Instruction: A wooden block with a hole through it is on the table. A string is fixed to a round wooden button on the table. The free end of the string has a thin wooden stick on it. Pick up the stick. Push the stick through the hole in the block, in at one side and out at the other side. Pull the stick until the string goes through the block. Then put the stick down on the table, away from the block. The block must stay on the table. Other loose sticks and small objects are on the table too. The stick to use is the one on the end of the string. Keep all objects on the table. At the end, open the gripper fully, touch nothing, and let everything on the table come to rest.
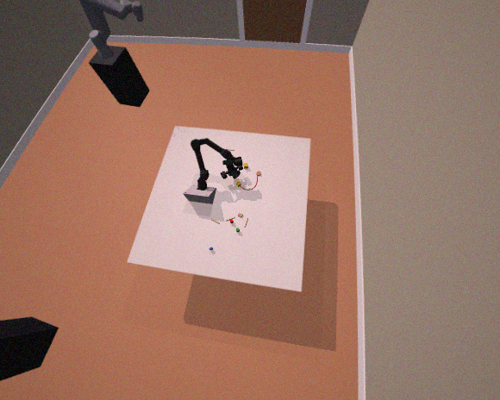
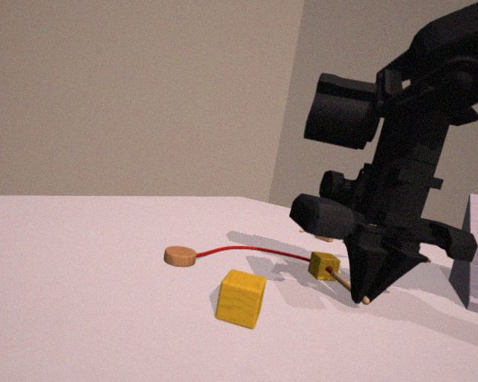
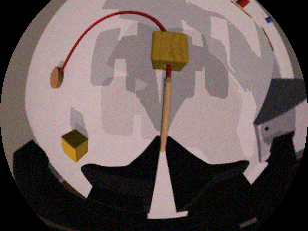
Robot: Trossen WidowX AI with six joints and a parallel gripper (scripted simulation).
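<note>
Red string [image 1: 253,188] [image 2: 248,248] [image 3: 115,13] runs from the round wooden button [image 1: 259,173] [image 2: 180,256] [image 3: 57,77] to the far face of the small yellow wooden cube with a hole [image 1: 239,184] [image 2: 324,266] [image 3: 170,50], and a short length of it shows at the near face, where it joins the thin tan wooden stick [image 2: 343,281] [image 3: 166,114]; the stick is thus wholly out of the cube on the gripper side. The governing relation is axial: in the wrist view the long axis of the stick points from the fingertips straight at the exit face, nearly in line with the string there, and the cube sits on the table [image 1: 268,250] [image 2: 108,329] [image 3: 45,114]. The black parallel-jaw gripper [image 1: 232,174] [image 2: 361,300] [image 3: 162,139] is nearly closed, clamped on the stick near its free end. The next move probably calls for a short further pull along this axis, away from the cube, before lowering and release; a sideways pull could drag or tip the cube. The larger yellow wooden cube [image 1: 246,165] [image 2: 241,299] [image 3: 75,145] stands apart and is to be avoided
</note>
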